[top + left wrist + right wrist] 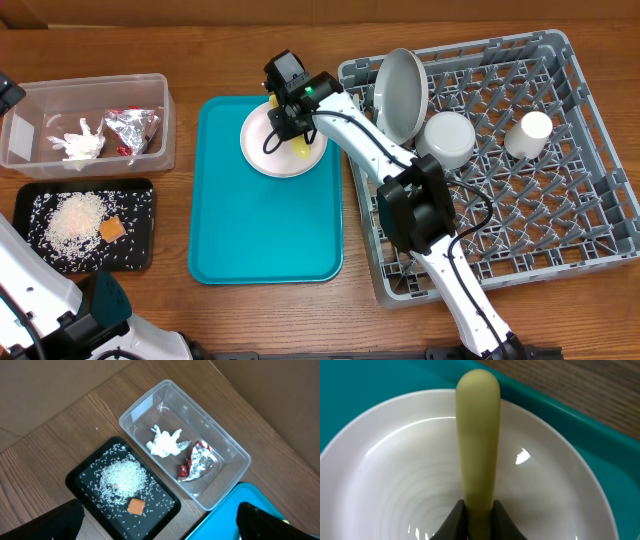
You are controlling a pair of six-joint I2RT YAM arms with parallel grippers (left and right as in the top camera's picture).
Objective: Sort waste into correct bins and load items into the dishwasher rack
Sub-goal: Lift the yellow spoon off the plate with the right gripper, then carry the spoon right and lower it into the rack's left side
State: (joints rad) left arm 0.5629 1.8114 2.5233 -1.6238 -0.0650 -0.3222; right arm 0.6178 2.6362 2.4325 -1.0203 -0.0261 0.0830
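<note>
Grip on yellow utensil: your right gripper is closed tight on its handle.
It stands between the fingers over the pinkish-white plate, at the far end of the teal tray, left of the dishwasher rack. Your left gripper hangs spread wide, holding nothing, above the clear tub and black tray at the left.

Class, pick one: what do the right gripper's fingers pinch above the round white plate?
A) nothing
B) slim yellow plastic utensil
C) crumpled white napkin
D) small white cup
B: the right gripper clamps the slim yellow plastic utensil from both sides, over the round white plate.
</note>
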